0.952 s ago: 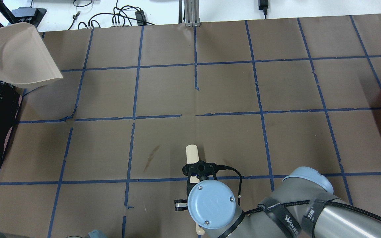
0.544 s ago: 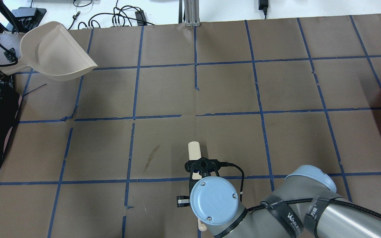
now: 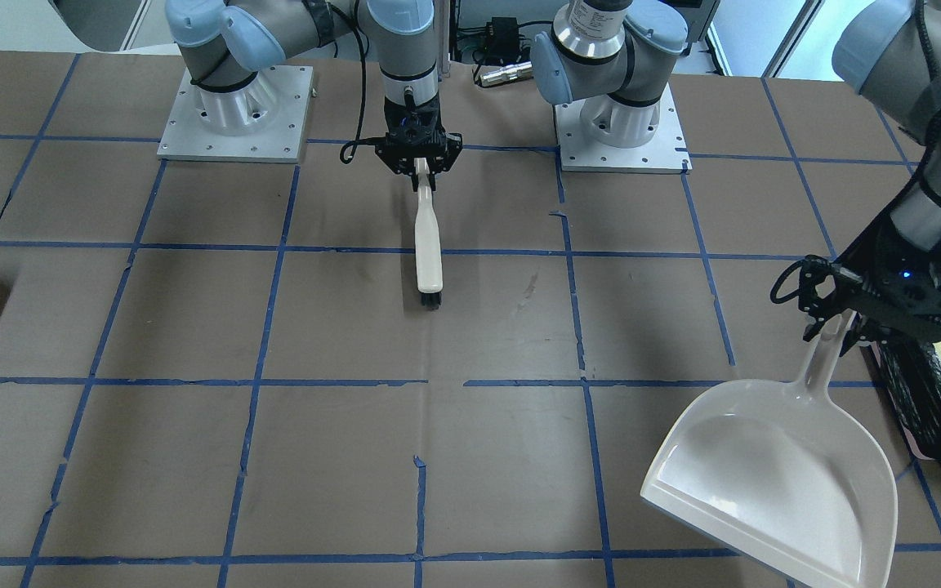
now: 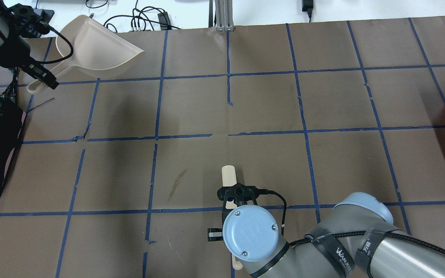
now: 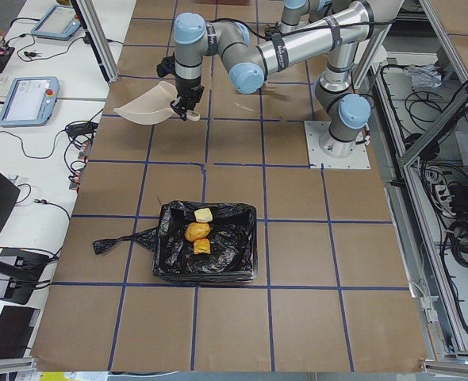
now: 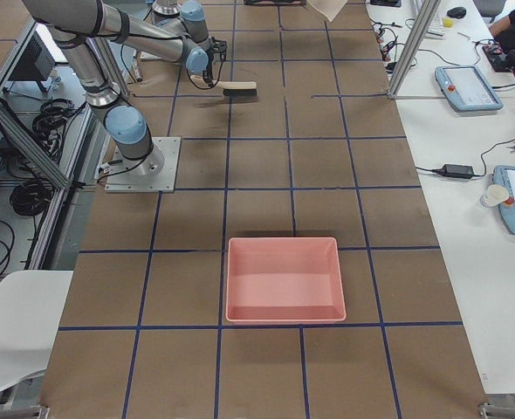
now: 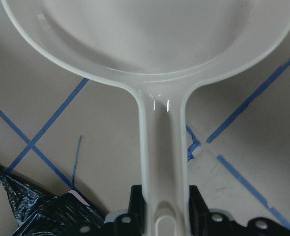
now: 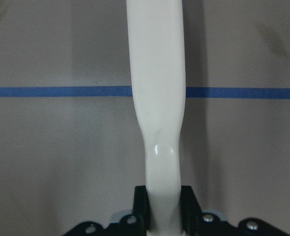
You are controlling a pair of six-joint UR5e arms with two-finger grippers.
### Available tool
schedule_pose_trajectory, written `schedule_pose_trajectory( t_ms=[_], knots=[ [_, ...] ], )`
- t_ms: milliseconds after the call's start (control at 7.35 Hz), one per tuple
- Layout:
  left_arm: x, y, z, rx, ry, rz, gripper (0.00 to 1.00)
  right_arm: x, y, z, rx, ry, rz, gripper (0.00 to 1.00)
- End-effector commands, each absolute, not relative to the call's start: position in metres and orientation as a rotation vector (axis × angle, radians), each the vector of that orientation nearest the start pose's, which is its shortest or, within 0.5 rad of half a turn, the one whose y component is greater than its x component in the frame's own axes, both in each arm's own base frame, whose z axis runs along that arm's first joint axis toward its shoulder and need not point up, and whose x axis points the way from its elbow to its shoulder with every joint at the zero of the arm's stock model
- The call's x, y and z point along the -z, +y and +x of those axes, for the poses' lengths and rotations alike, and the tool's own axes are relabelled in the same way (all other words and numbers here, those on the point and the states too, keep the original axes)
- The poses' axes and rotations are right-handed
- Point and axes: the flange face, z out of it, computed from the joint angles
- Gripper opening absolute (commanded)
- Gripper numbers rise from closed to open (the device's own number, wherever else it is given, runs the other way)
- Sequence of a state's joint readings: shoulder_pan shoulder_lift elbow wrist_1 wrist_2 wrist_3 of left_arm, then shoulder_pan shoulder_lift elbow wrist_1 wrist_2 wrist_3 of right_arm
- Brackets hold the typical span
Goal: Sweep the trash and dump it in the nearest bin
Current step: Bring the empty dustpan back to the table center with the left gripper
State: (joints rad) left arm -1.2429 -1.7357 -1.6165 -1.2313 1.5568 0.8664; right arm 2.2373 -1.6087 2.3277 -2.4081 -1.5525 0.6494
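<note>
Trash (image 5: 197,232) all in the bin (image 5: 246,242), lower centre of the left side view. Left gripper (image 3: 834,327) clamped on the empty dustpan (image 3: 773,474) handle, right gripper (image 3: 421,167) clamped on the brush (image 3: 428,245). Lower the pan level onto the worktop (image 3: 193,327), clear of the bin.

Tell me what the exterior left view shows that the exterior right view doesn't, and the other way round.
Only the exterior left view shows the black-bagged bin, with three trash lumps lying inside it. Only the exterior right view shows the empty pink tray and the brush. Both show the brown table with its blue tape grid, robot arms, and the dustpan, though the right view catches just a corner of it at its top edge.
</note>
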Motion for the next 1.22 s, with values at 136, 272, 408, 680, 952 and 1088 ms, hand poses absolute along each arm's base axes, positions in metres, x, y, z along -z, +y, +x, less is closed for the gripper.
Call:
schedule_pose_trajectory(
  t_ms=[136,272,408,680,952,1088],
  knots=[
    [-0.395,-0.586,-0.030,0.183,3.067,0.510,0.04,-0.241,-0.223,0.347,0.119,3.052,-0.032,0.26],
    [-0.385,-0.586,-0.066,0.158,3.089,0.457,0.04,-0.241,-0.224,0.347,0.119,3.054,-0.032,0.63],
    [-0.375,-0.587,-0.097,0.147,3.114,0.384,0.04,-0.241,-0.224,0.347,0.121,3.055,-0.034,0.70],
    [-0.341,-0.588,-0.160,0.200,3.105,0.390,0.04,-0.241,-0.228,0.344,0.123,3.057,-0.023,0.79],
    [-0.314,-0.572,-0.227,0.222,3.098,0.496,0.04,-0.253,-0.242,0.342,0.172,3.057,-0.023,0.84],
    [-0.301,-0.567,-0.256,0.250,3.099,0.531,0.04,-0.271,-0.255,0.346,0.214,3.038,-0.018,0.88]
  ],
)
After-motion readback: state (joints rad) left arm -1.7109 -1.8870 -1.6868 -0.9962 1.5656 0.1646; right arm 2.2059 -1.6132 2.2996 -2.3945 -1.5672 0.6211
